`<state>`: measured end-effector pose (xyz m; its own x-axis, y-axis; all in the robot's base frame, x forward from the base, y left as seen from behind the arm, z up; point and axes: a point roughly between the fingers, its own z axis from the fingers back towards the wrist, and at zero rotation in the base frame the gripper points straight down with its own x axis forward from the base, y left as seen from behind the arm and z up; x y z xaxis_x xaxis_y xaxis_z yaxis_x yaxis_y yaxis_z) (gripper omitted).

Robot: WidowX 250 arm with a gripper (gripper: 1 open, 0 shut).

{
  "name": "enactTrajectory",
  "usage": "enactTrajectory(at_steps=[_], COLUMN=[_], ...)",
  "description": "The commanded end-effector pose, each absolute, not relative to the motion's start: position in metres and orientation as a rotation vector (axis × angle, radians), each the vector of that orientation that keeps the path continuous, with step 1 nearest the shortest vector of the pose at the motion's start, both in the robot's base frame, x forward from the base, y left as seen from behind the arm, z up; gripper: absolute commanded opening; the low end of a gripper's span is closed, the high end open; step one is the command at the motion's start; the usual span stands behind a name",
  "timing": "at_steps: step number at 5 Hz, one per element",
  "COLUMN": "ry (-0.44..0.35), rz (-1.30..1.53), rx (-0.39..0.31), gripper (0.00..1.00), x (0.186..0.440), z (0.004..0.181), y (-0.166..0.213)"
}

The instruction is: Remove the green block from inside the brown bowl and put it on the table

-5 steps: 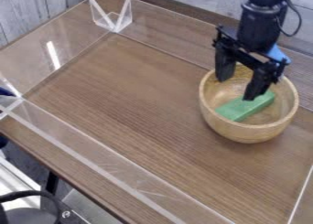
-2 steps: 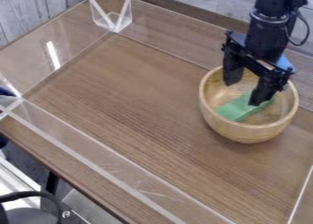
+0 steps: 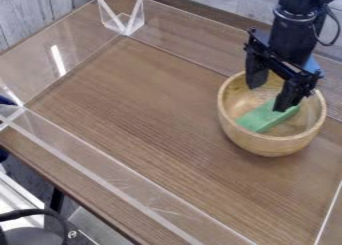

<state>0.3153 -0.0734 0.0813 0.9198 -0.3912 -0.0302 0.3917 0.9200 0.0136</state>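
The green block (image 3: 263, 120) lies tilted inside the brown bowl (image 3: 238, 132), which sits at the right side of the table (image 3: 147, 129). My black gripper (image 3: 275, 95) hangs over the bowl, open, its two fingers reaching down past the rim. One finger (image 3: 254, 77) stands near the bowl's back left rim, the other (image 3: 289, 97) sits just above the block's upper end. Nothing is between the jaws. Part of the block's top end is hidden behind the right finger.
Low clear acrylic walls (image 3: 80, 159) edge the table, with a corner brace (image 3: 123, 19) at the back left. The arm (image 3: 297, 19) rises from the gripper to the top right.
The gripper has shifted slightly to the right and lower into the bowl, toward the block's upper end. It stays open. The block and bowl have not moved.
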Motion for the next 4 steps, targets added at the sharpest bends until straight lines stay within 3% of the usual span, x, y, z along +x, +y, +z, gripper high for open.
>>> enactTrajectory(at_steps=[1,3,4], ry=[-0.040,-0.040,-0.058], rz=[-0.417,-0.423,-0.425], rx=[0.016,0.014,0.022], gripper=[1.00,1.00,1.00], x=[0.3241,0.3248,0.3219], z=[0.0949,0.0866,0.0941], y=[-0.0737,-0.0704,-0.0691])
